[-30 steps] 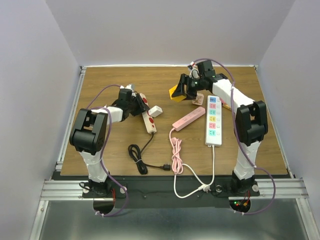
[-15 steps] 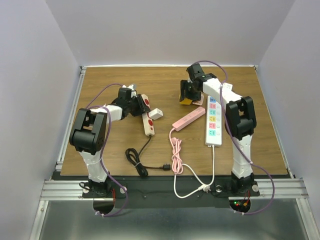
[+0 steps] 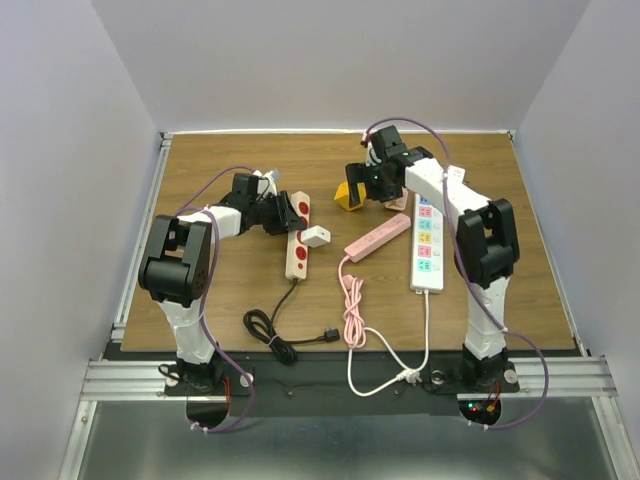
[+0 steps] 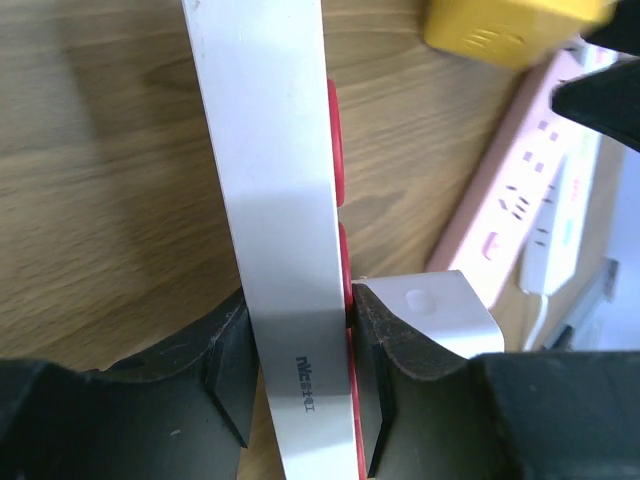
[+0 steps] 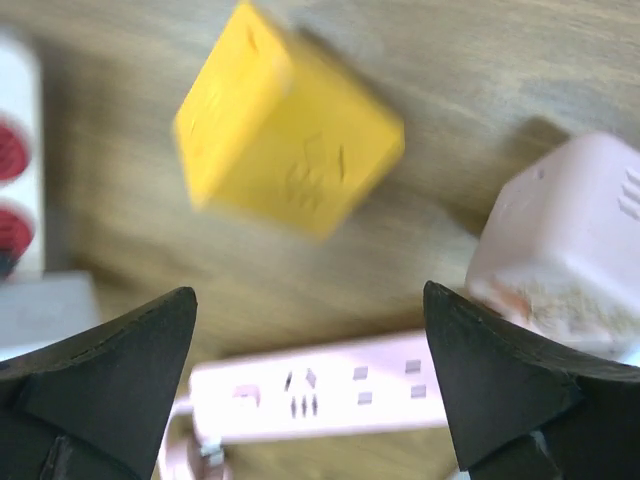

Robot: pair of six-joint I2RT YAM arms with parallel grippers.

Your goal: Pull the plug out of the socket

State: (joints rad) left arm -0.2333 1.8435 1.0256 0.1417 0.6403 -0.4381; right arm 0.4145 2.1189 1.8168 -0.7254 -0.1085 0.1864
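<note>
Bracing is the step in hand: the left gripper (image 4: 300,372) is clamped across the face and back of the red-and-white power strip (image 3: 296,255), which is held up off the table (image 3: 230,290) left of centre. The white plug (image 3: 316,238), the piece to be pulled by my reading, sits seated in the strip's face just beside that grip. The right gripper (image 5: 305,300) hangs over the middle of the table with its jaws spread wide and nothing between them. A yellow block (image 5: 290,150) lies beneath it, touched by neither finger and too blurred to tell whether it rests flat, with a pink adapter (image 5: 560,240) near it. The plug has not been taken hold of, so the pull itself is not yet begun. Next, the right arm should cross to the white plug, close on its two flat sides and draw it straight away from the strip's face. Meanwhile the left grip must hold the strip still, or plug and strip will likely move together.
</note>
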